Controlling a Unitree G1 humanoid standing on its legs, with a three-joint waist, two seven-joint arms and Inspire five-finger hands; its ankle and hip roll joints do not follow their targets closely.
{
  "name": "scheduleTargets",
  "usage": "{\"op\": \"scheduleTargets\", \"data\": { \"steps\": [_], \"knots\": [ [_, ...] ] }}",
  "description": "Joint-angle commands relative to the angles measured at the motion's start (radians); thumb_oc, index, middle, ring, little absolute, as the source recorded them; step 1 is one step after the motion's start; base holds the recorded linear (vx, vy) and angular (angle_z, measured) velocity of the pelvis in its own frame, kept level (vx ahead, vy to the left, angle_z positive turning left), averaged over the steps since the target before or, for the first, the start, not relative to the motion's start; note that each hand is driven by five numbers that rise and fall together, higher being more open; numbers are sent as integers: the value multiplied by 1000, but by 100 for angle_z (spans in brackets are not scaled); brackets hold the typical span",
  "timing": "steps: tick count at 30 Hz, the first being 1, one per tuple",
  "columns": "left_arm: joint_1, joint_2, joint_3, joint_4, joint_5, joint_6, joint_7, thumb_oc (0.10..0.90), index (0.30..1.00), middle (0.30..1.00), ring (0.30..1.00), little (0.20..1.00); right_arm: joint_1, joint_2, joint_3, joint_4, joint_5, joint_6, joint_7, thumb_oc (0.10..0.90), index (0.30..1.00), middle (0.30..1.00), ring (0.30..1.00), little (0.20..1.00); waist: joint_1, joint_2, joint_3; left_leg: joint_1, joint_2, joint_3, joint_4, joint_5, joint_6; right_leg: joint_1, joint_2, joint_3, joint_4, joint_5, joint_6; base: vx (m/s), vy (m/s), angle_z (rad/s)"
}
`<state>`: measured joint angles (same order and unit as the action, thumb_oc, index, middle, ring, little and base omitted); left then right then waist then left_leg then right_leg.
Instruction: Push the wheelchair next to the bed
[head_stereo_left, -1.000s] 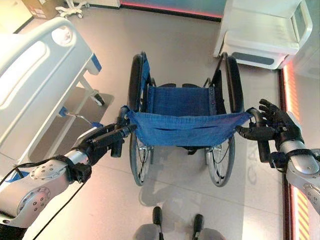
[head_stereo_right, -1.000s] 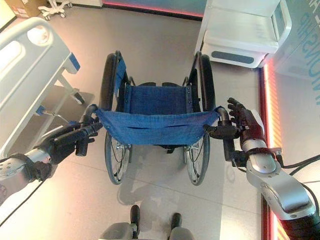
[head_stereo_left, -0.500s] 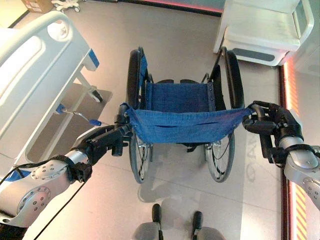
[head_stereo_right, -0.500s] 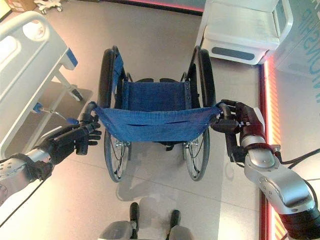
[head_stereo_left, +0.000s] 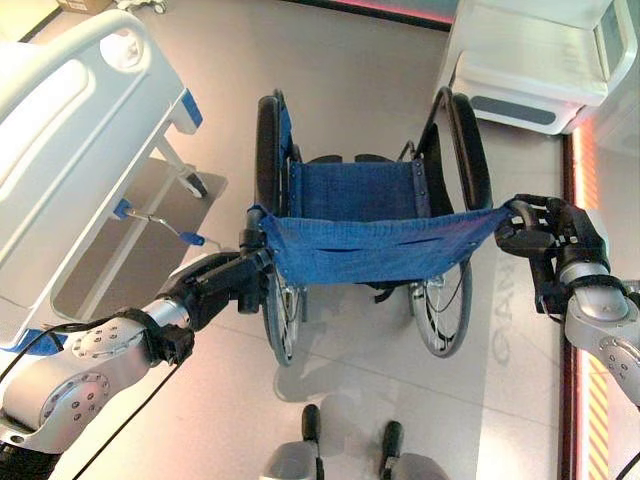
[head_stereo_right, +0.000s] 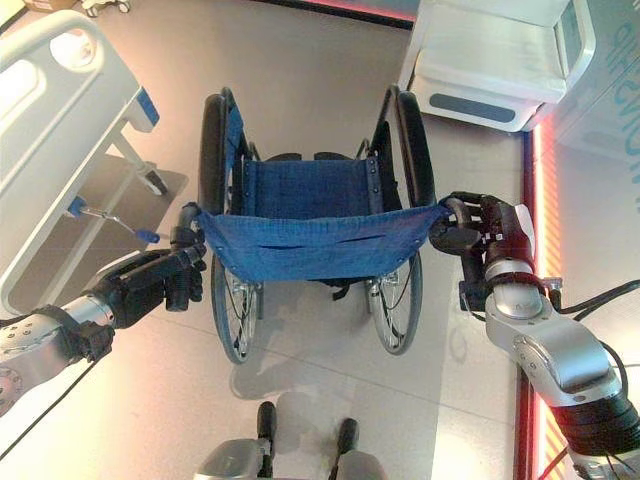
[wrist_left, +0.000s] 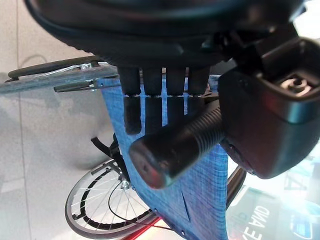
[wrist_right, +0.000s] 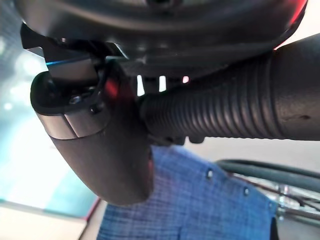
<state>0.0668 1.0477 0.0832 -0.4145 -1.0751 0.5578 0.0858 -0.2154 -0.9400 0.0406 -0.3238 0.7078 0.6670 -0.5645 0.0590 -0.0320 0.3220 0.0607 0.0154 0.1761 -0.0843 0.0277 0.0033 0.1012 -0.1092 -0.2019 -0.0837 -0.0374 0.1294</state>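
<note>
Gripping wheelchair (head_stereo_left: 370, 215) push handles, left hand (head_stereo_left: 225, 283), right hand (head_stereo_left: 548, 232)

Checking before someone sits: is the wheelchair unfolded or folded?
Unfolded: the wheelchair has its wheels set apart, with blue seat and backrest cloth stretched between them.

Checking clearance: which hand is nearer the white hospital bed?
Left. The left hand grips the wheelchair's left push handle beside the white hospital bed; the right hand grips the far handle.

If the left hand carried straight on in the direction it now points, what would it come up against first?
Probably the wheelchair itself: the left hand is curled round its left push handle, with the big left wheel just ahead. The bed lies off to its left.
</note>
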Motion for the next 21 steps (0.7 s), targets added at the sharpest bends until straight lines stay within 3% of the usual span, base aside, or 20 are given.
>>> {"op": "scheduleTargets", "data": {
  "steps": [1,10,18,21],
  "knots": [
    [-90,56,64,8,-18,-129,50,400,300,300,300,300,64,-105,37,76,0,61,-1,400,300,300,300,300,-40,23,-11,-38,3,7,61,-27,-24,-74,22,7,35,76,-3,0,0,0],
    [-100,52,62,16,-10,-127,51,400,300,300,300,300,45,-105,52,63,25,42,19,400,300,300,300,300,-39,21,-8,-39,5,7,59,-27,-25,-81,26,5,40,74,-7,-10,-22,0],
    [-97,44,84,26,27,-154,124,400,300,300,300,300,39,-92,69,36,16,29,40,400,300,300,300,300,-40,17,-19,-35,17,0,71,-28,-34,-74,44,-7,56,54,-21,7,-96,0],
    [-101,42,109,53,26,-173,134,400,300,300,300,300,23,-93,74,45,9,0,63,400,300,300,300,300,-42,4,-21,-62,41,-3,171,-43,-50,-74,56,-25,91,32,-48,10,-176,1]
  ]
}}
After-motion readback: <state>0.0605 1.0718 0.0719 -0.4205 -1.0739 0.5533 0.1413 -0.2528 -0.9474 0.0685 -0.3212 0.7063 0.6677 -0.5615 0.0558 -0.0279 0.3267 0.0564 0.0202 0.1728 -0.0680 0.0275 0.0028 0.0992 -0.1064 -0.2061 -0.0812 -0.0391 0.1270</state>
